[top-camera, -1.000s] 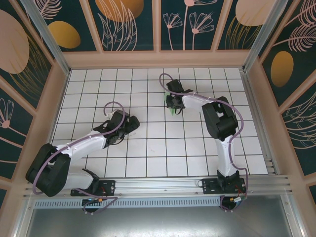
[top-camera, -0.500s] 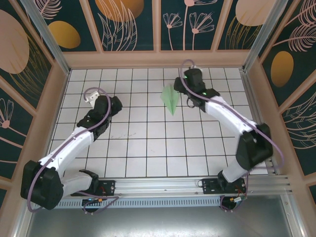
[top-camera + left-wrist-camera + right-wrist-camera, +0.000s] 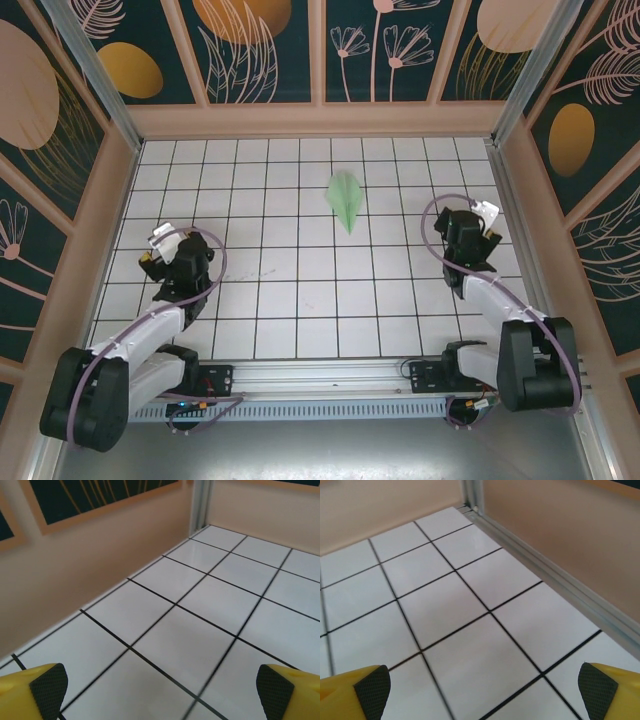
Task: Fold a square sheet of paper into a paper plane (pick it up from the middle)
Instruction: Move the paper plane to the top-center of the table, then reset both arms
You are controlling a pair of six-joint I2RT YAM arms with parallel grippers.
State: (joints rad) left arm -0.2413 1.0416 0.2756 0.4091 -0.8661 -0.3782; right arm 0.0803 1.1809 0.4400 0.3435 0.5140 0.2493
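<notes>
On the far centre of the table (image 3: 300, 300), the paper plane (image 3: 345, 199) lies flat as a narrow dart, sharp tip toward the near edge, touched by neither arm. I judge the folding complete and the step in hand to be release and stand-off.

Left gripper (image 3: 162, 692): jaws spread wide, nothing between the pads (image 3: 47, 690), bare tile beneath. It sits at the left side, well apart from the plane.

Right gripper (image 3: 482, 690): jaws likewise wide and empty, facing bare tile beside the right wall (image 3: 560, 555). It sits to the near right of the plane, apart from it.

Judgement: only parking appears to remain. For the next move I would leave both jaws wide, bring each arm to rest toward its base, and route neither over the plane, since thin paper would likely shift at a light brush. I cannot tell from overhead how crisp the creases are. If the wings spring up, a pressing pass along the centre fold would be called for.
</notes>
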